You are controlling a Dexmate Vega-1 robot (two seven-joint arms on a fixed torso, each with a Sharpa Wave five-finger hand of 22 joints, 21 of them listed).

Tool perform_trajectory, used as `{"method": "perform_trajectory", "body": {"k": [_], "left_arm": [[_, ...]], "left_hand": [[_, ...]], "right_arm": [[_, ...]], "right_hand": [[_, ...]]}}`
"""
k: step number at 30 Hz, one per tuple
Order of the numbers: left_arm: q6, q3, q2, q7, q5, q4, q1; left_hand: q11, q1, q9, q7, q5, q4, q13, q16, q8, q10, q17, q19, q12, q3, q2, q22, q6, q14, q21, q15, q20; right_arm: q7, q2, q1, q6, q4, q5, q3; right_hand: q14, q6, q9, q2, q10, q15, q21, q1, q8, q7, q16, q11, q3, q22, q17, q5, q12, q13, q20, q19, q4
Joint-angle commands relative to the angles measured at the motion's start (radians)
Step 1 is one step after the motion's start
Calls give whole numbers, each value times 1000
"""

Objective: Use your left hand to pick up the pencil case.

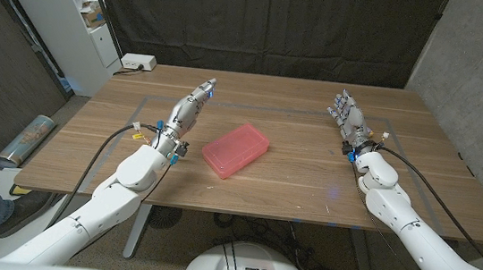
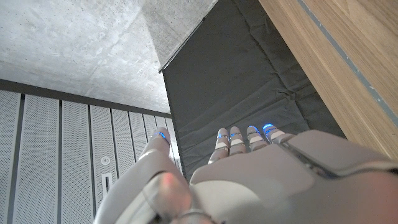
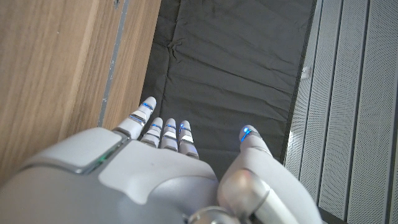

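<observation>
I see a matt wood-grain table (image 1: 309, 174), a pencil case (image 1: 236, 150) in smooth translucent pink plastic, both hands (image 1: 189, 107) (image 1: 349, 116) in glossy pale plastic shells, and creased dark cloth backdrop (image 1: 262, 20) at far side.

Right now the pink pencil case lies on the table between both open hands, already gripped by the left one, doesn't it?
Not gripped: in the head view the left hand is beside the pencil case, apart from it. The case does lie on the table between both open hands, the right hand included.

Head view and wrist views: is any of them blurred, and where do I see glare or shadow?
Head view: sharp, evenly lit; the pink case casts a soft shadow, with a faint sheen on the table. Left wrist view: the left hand near the lens is soft, its fingertip lights glowing blue. Right wrist view: the same for the right hand.
</observation>
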Motion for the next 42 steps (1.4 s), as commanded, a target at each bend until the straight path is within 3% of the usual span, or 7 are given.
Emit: {"method": "perform_trajectory", "body": {"k": [1,26,34,42], "left_arm": [[17,-9,9,52,68,-28,22],[75,-28,39,164,230,-143,104],[165,-41,47,268,383,-210,141],[184,-39,55,277,415,-227,145]], "left_hand": [[-8,10,6,-3,-3,-4,3,-1,6,2,6,-4,2,3,0,3,6,-1,5,-4,0],[-9,23,6,-7,-5,-14,3,-2,7,2,5,-4,0,7,5,3,17,-1,5,-7,14],[-3,27,6,-8,-5,-17,3,-1,7,2,5,-3,0,9,6,3,19,0,6,-6,14],[-7,34,6,-14,-5,-22,3,-2,9,3,5,-5,0,11,8,3,28,0,5,-6,15]], "right_arm": [[-1,4,4,-4,7,2,-1],[2,6,-8,7,4,12,6],[-1,0,-17,8,-5,8,7],[-2,-1,-22,14,-10,5,6]], "right_hand": [[1,7,2,2,7,1,6,12,0,4,4,3,-7,3,1,4,6,2,5,6,0],[0,7,2,4,5,3,4,11,-1,4,5,3,-10,3,-7,3,5,2,5,1,-1],[0,8,2,5,5,4,4,11,-1,4,5,3,-10,3,-9,3,5,2,5,1,-2],[0,9,2,6,6,4,5,11,0,4,5,5,-11,3,-11,3,6,2,5,1,-2]]}}
